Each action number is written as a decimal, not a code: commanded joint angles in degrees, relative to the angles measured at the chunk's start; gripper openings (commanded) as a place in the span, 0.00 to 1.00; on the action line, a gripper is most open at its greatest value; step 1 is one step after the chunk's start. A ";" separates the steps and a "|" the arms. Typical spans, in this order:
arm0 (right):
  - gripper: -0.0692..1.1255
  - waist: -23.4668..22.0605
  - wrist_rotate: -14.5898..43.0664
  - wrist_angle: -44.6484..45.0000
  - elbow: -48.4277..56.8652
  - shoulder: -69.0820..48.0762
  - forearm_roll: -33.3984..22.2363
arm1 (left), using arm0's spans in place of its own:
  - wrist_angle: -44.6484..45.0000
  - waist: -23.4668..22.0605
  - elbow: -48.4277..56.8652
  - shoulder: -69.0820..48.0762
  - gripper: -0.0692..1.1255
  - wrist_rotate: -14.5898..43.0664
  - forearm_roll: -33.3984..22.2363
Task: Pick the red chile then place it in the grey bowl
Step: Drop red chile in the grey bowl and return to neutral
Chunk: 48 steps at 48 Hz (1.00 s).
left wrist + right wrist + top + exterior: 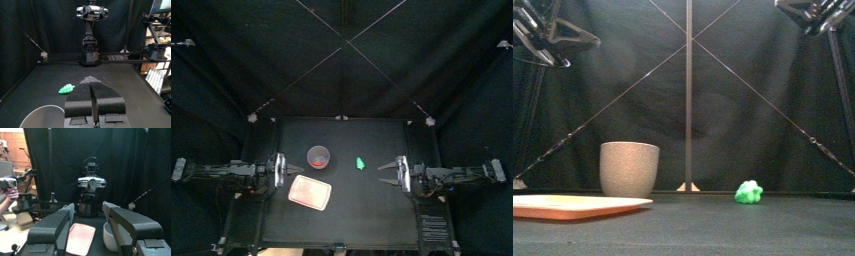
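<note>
A tall grey speckled cup [318,156] [629,168] stands left of the table's middle. In the top view something red shows inside its mouth, but I cannot tell what it is. No red chile lies on the table in any view. My left gripper [275,172] [93,89] rests at the left edge, jaws shut and holding nothing, with the cup's rim [41,116] just beside it. My right gripper [394,172] [87,212] rests at the right edge, open and holding nothing, and faces the cup [111,236].
A flat pink tray [310,192] [573,206] [80,239] lies in front of the cup, toward the table's front left. A small green toy [361,162] [750,192] [66,89] sits near the middle, right of the cup.
</note>
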 commanded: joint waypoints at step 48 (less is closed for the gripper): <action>0.78 -6.77 -0.09 8.96 3.25 -5.36 2.90 | -0.35 0.18 -0.70 -2.11 0.03 0.00 0.53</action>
